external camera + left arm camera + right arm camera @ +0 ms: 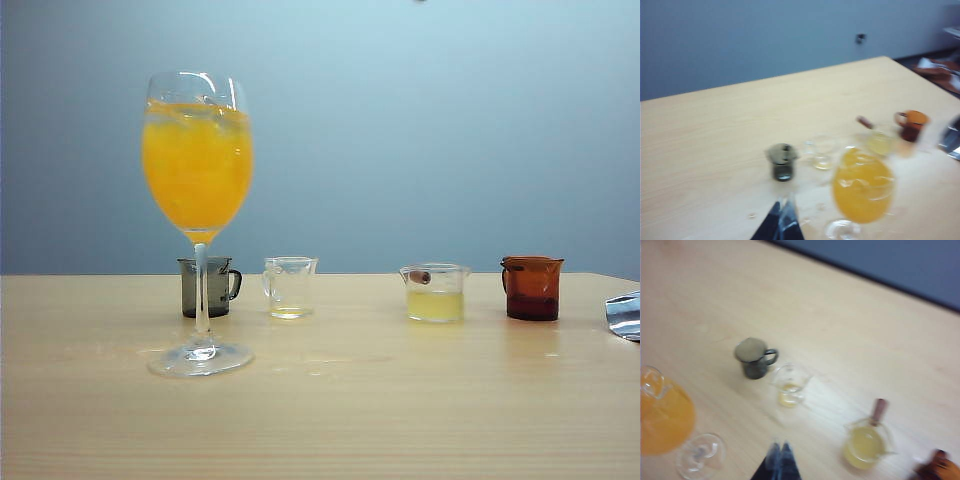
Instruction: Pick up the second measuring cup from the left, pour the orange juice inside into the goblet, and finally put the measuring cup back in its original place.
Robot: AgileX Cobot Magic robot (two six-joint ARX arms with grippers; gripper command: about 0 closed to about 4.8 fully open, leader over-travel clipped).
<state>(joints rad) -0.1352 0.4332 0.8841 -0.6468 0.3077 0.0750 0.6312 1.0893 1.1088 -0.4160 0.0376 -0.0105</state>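
The goblet [198, 180] stands at the left of the table, its bowl nearly full of orange juice [197, 165]. The second measuring cup [290, 286] sits upright in the row of cups, clear, with only a thin pale film at its bottom. No gripper shows in the exterior view. In the left wrist view my left gripper [782, 212] hangs shut and holds nothing, above the table short of the grey cup [782, 161], the measuring cup [821, 152] and the goblet [862, 186]. My right gripper [780, 449] is shut and holds nothing, high above the measuring cup [790, 383] and goblet [665, 415].
A smoky grey cup [209, 286] stands behind the goblet's stem. A clear cup with pale yellow liquid [435, 292] and a reddish-brown cup [531, 287] stand further right. A shiny object [624, 314] lies at the table's right edge.
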